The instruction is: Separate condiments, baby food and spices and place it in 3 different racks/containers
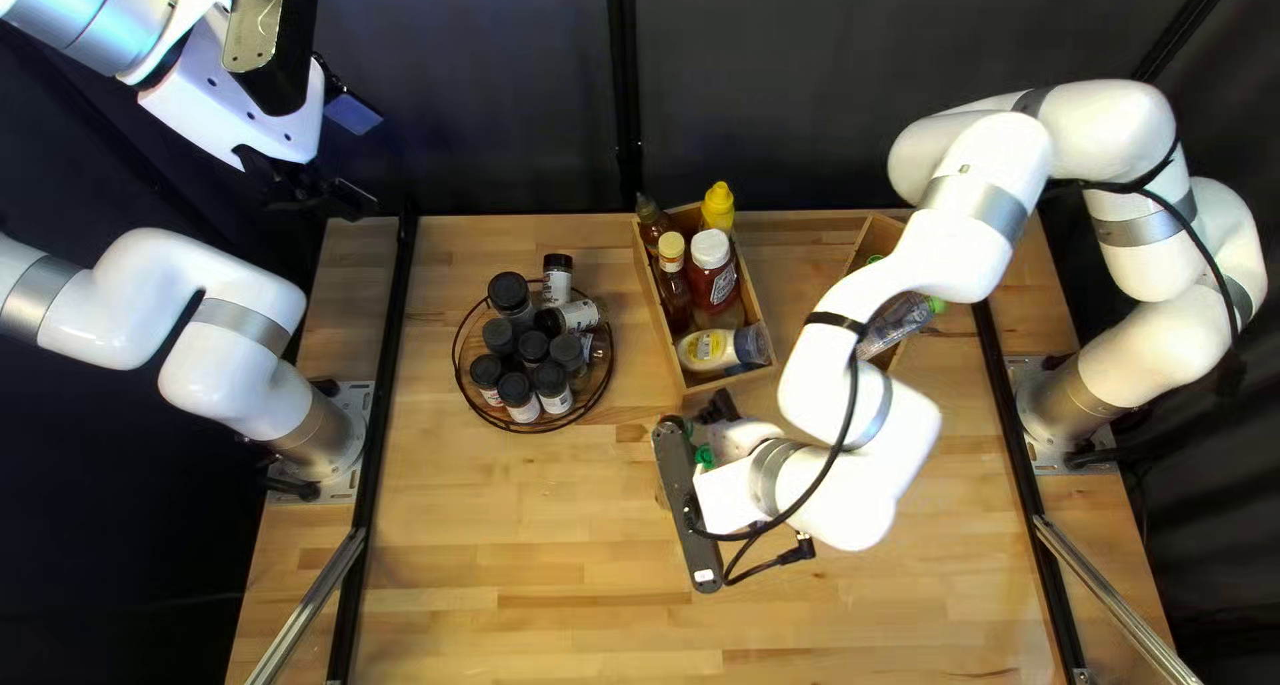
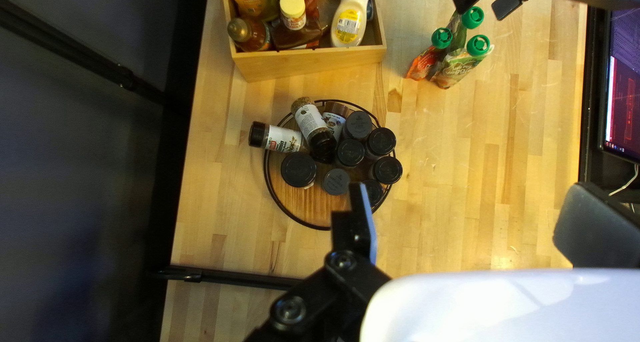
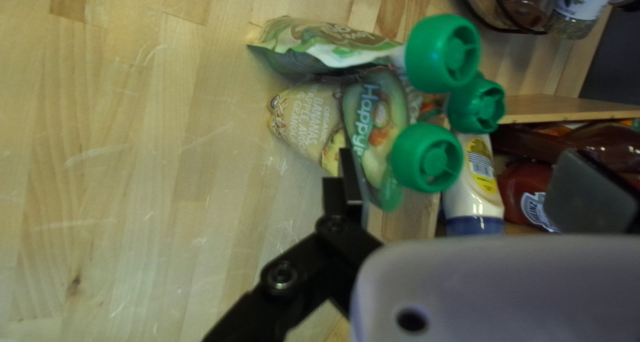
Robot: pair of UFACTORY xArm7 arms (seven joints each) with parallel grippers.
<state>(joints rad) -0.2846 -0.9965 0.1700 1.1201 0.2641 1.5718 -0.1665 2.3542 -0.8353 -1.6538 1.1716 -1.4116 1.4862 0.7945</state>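
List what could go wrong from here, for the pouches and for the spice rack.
The green-capped pouches are bunched together, so my open right gripper might catch two or topple a neighbor.

The condiment box is close by; a finger could bump its wall or the white squeeze bottle as the gripper closes.

One spice jar pokes out over the round rack's rim, so a nudge might tip it off.
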